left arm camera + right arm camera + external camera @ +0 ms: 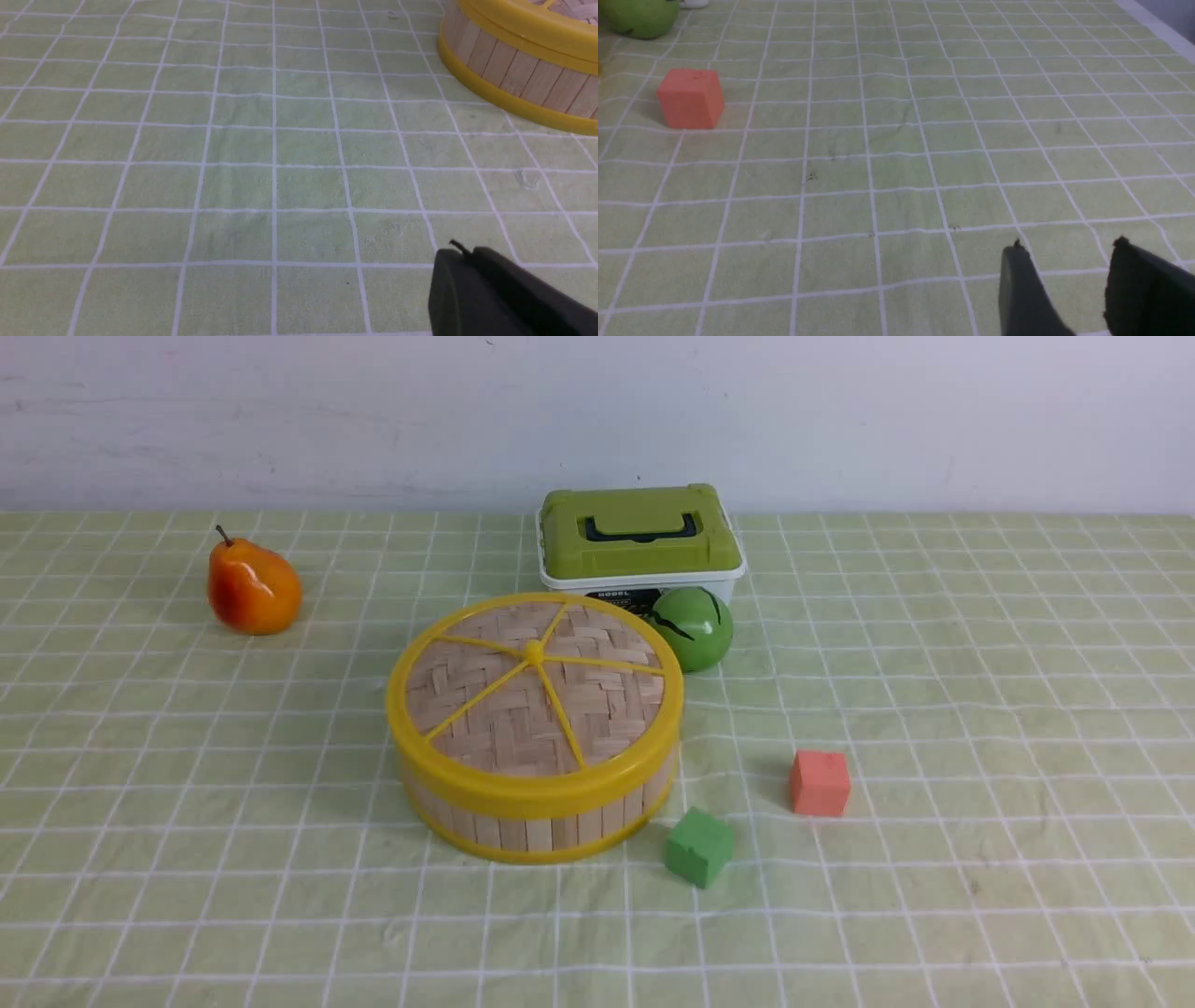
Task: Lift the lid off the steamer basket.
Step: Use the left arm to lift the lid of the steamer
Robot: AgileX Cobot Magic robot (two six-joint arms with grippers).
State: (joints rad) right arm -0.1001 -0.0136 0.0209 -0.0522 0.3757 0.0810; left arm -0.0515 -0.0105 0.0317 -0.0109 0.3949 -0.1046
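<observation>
The lid [534,695], woven bamboo with a yellow rim, spokes and centre knob, sits closed on the steamer basket [537,823] in the middle of the table. Neither arm shows in the front view. In the left wrist view my left gripper [462,254] is shut with nothing in it, low over bare cloth, with the steamer basket [518,74] some way off. In the right wrist view my right gripper [1069,252] stands open and empty above the cloth.
Behind the basket stand a white box with an olive-green lid [638,537] and a green ball [692,628]. A pear [252,589] lies far left. A green cube [699,846] and an orange cube [821,783], orange cube [691,98], lie right of the basket.
</observation>
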